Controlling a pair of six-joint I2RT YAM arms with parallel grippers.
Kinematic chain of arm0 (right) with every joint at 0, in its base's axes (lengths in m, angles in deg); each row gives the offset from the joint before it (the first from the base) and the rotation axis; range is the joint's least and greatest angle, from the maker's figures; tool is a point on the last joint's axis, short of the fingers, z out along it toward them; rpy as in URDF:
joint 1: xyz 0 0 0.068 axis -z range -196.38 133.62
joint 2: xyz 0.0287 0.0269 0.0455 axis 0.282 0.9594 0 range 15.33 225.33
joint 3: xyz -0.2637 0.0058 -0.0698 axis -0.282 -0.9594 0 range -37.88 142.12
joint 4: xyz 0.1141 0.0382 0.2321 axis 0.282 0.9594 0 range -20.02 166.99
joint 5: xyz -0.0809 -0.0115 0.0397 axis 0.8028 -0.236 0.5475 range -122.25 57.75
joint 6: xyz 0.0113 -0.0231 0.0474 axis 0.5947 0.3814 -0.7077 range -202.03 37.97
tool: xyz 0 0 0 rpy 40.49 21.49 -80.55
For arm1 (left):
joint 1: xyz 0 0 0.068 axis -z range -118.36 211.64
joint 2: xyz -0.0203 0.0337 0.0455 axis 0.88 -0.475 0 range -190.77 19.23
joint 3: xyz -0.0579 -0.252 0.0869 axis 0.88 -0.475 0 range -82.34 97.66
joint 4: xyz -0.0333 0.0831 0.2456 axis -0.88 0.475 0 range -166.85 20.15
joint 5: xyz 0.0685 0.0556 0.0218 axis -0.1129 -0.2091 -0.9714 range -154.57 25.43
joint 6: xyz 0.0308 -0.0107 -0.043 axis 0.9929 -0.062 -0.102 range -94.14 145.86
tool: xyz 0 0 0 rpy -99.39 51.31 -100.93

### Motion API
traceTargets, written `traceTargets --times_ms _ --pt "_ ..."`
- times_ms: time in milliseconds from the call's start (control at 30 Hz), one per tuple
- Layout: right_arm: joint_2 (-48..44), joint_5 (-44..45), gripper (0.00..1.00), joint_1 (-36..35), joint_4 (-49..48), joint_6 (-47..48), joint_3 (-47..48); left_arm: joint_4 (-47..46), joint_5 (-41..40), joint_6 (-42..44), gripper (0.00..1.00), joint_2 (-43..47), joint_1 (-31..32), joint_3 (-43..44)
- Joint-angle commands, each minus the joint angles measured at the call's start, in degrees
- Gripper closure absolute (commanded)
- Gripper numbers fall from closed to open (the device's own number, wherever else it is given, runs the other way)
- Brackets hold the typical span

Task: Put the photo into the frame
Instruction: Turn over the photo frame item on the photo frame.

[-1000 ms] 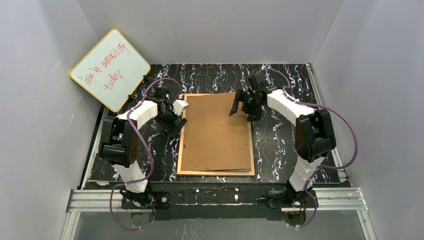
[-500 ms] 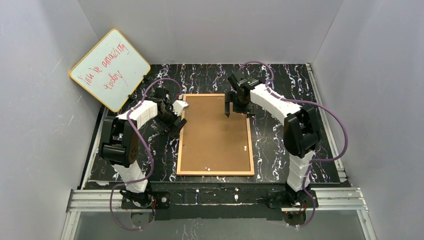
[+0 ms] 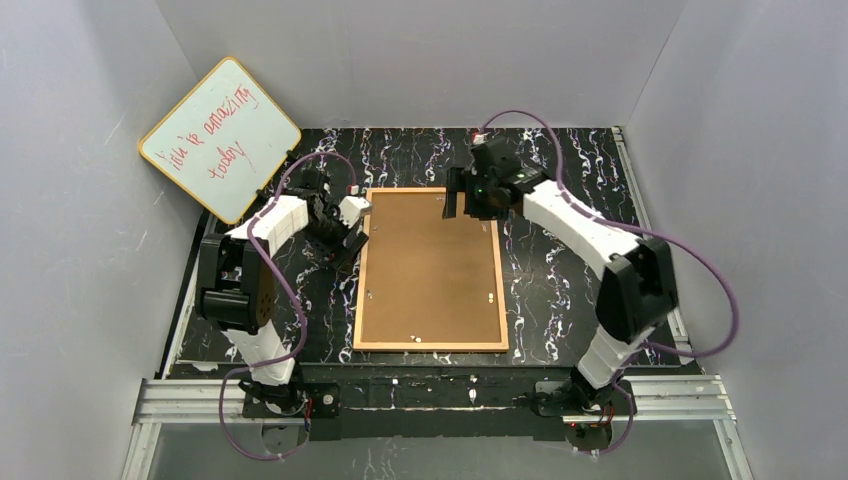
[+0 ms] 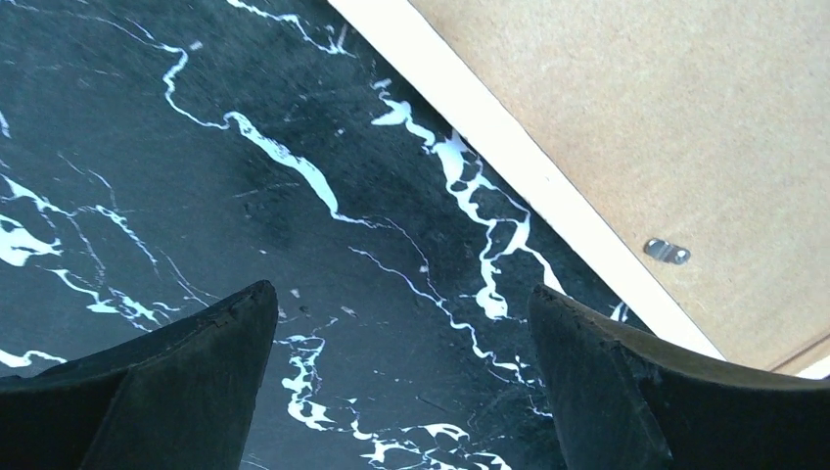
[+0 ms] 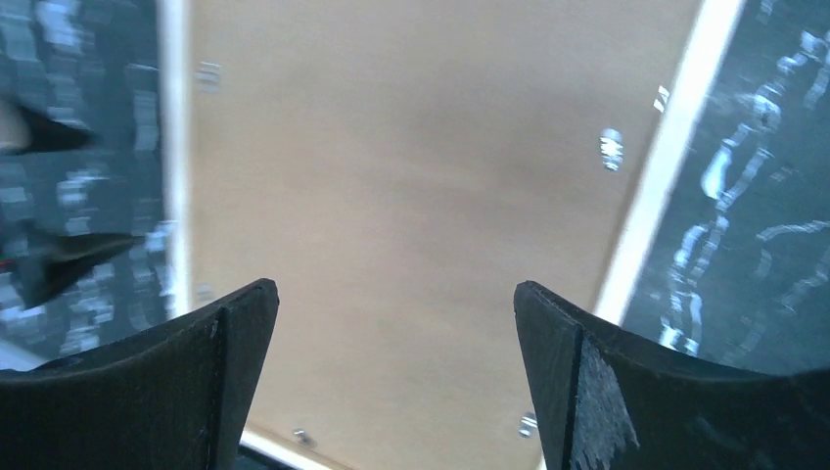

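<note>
At bench centre: you are looking at the frame (image 3: 430,346) lying face down on the bench (image 3: 560,290), with the backing board (image 3: 430,265) sitting inside its rim.
Photo: not showing anywhere; I am judging that it is lying under the board.
Left hand (image 4: 396,304): hovering wide open, holding nothing, just beside the frame's left rim.
Right hand (image 5: 391,289): hanging wide open and empty over the board's far end.
Risk: you are relying on turn-clips (image 4: 667,251) whose latching I cannot tell. A finger catching the board's edge is likely going to lift it and skew the hidden print.
</note>
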Motion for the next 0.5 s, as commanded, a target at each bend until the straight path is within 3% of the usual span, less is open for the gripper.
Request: traceTargets --times_ms 0,67,233,333,467 --pt "-10.3 -18.5 0.01 2.0 -21.9 -6.1 -8.7 6.7 7.3 1.7 0.05 0.9 -1.8 1.4" --pt "-11.6 -21.8 0.02 1.2 -27.4 -9.8 -13.5 9.2 10.4 1.8 0.10 0.5 -1.9 1.7" --pt "-9.3 -23.3 0.26 -4.4 -32.5 -12.1 -18.9 13.2 18.2 1.1 0.29 -1.4 -1.9 1.6" --pt "-8.9 -24.7 0.30 -7.9 -40.7 -11.4 -22.8 13.9 21.4 0.0 0.38 -3.6 -1.9 1.4" --pt "-5.8 -26.9 0.32 -10.8 -44.8 -9.5 -23.2 14.2 23.7 -0.7 0.54 -7.0 -1.9 1.3"
